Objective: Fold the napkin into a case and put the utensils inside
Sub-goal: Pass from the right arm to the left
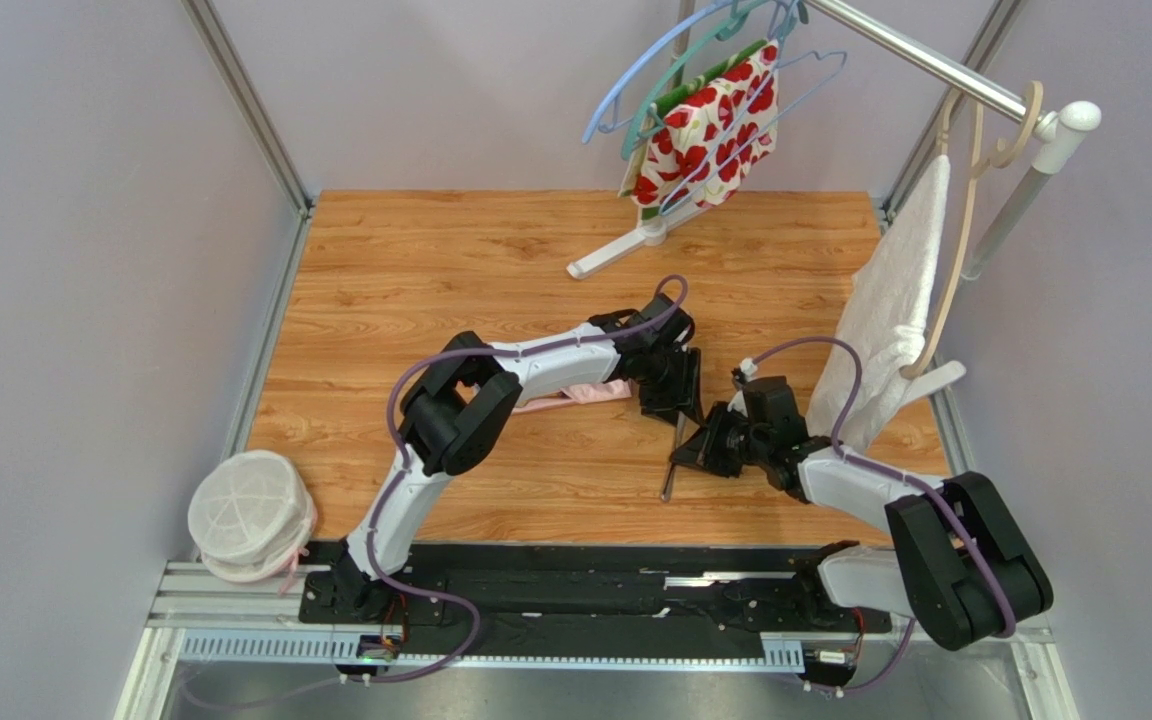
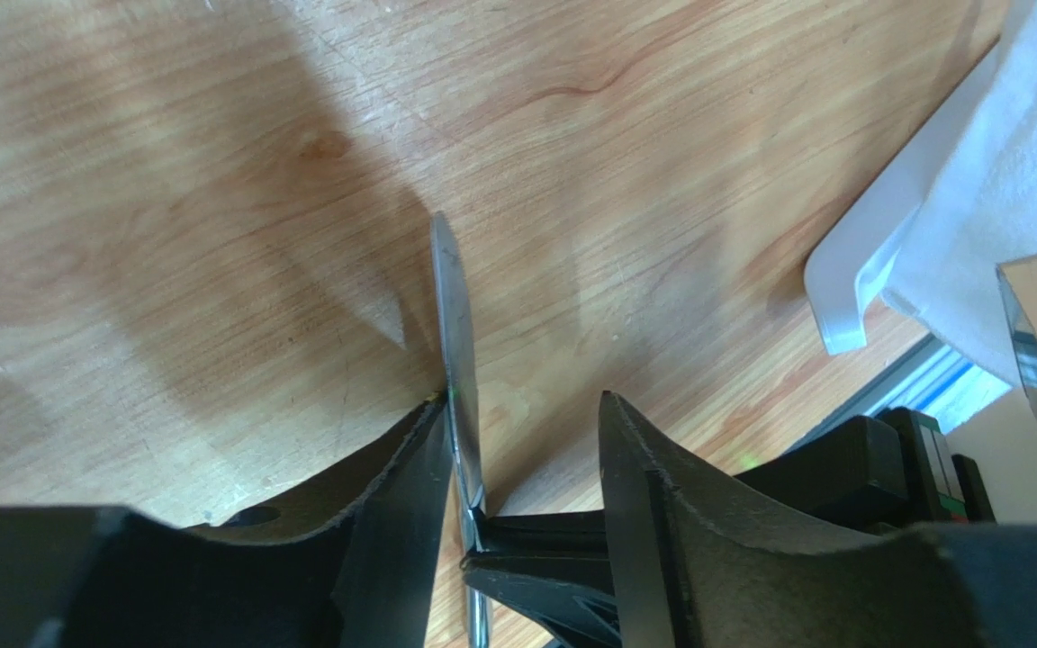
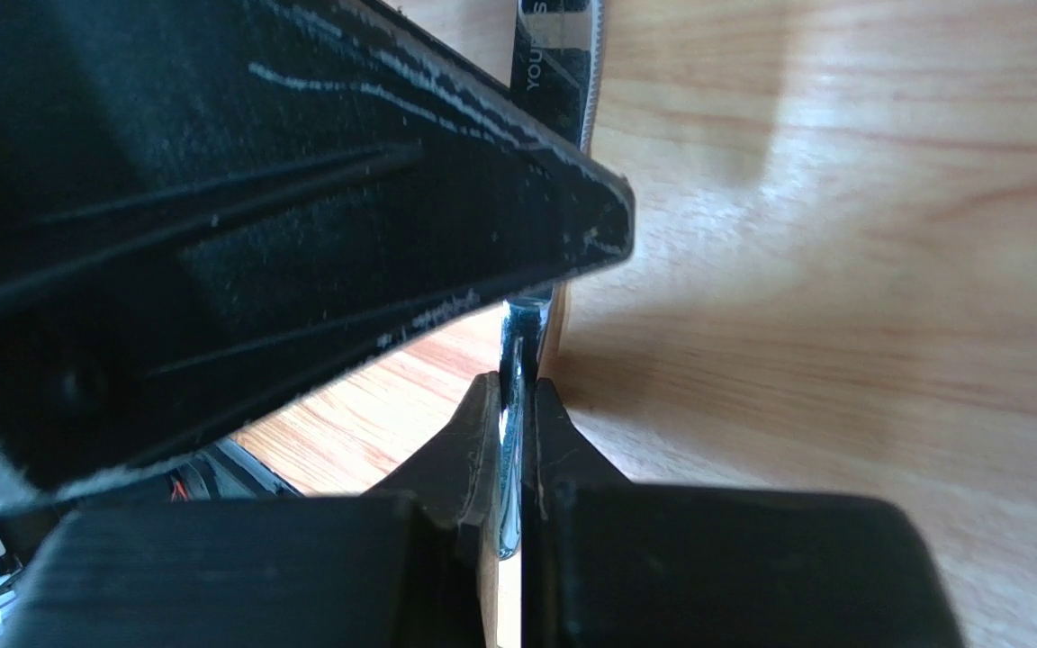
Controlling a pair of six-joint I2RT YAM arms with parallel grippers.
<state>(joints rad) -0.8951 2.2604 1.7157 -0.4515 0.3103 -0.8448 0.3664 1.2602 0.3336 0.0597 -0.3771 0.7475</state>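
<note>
My right gripper [image 1: 692, 446] [image 3: 513, 385] is shut on a slim, shiny metal utensil [image 3: 521, 321] [image 1: 668, 480], which it holds edge-on above the wooden table. In the left wrist view the utensil's thin blade [image 2: 454, 317] stands between the jaws of my left gripper [image 2: 521, 401] [image 1: 675, 402]. The blade lies against one finger and there is a gap to the other, so this gripper is open. The two grippers meet tip to tip at mid-table. The light-pink napkin [image 1: 582, 395] lies folded flat just left of them, mostly hidden under the left arm.
A clothes rack [image 1: 913, 60] crosses the back right with a red-and-white floral cloth [image 1: 710, 128] on hangers and a white cloth [image 1: 890, 315] hanging close behind the right arm. Its white foot [image 2: 876, 243] rests nearby. A white mesh cover [image 1: 249, 513] sits at the front left.
</note>
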